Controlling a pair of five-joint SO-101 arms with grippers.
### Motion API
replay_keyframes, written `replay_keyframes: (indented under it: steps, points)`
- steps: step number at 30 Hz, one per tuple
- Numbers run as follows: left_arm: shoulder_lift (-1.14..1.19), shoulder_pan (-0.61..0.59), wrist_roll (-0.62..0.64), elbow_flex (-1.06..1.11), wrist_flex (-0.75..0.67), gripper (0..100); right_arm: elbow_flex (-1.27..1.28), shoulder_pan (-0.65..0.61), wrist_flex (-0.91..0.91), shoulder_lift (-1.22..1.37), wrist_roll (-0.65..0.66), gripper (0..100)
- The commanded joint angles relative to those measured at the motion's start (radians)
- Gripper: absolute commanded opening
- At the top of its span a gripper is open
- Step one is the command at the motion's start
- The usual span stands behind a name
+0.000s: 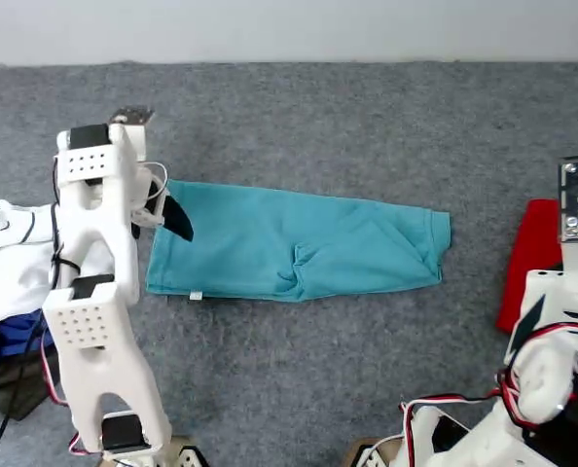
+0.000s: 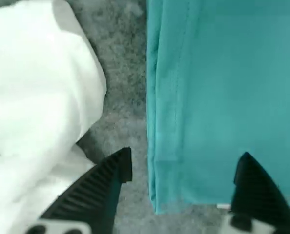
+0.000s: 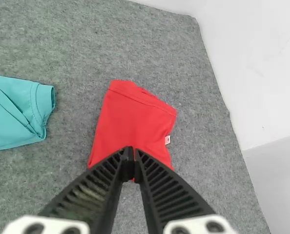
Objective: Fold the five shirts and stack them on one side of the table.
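Teal shirt [image 1: 299, 243] lies partly folded across your desk [image 1: 367, 117]. Your left pincer [image 2: 184, 161] hangs wide open over its edge, beside the white shirt [image 2: 32, 97]. Your right pincer [image 3: 130, 153] is pressed closed above the folded red shirt [image 3: 135, 122].

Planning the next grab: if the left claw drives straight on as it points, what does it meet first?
Probably the teal shirt: its edge lies inside the open left claw; depth is unclear.

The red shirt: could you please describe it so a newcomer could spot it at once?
Start at the grey table and the long teal shirt across its middle. Beyond that shirt's sleeve end, near the table's edge, lies the red shirt. It alone is red and folded small.
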Motion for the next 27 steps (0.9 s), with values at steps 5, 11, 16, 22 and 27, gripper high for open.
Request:
replay_keyframes:
  steps: [5,11,16,22,27]
  points:
    - [0.068,-0.006,-0.018,-0.010,-0.084,28,0.000,0.008,0.041,0.001,0.012,1.1]
    - [0.138,-0.005,-0.021,-0.010,-0.101,16,0.000,0.010,0.041,0.001,0.012,1.1]
    - [0.124,0.005,-0.023,-0.051,-0.063,1,0.000,0.010,0.041,0.001,0.012,1.0]
    - [0.028,0.100,-0.026,-0.193,0.051,1,0.000,0.010,0.041,0.001,0.012,0.9]
    - [-0.092,0.230,-0.028,-0.197,0.057,1,0.000,0.010,0.041,0.001,0.012,0.9]
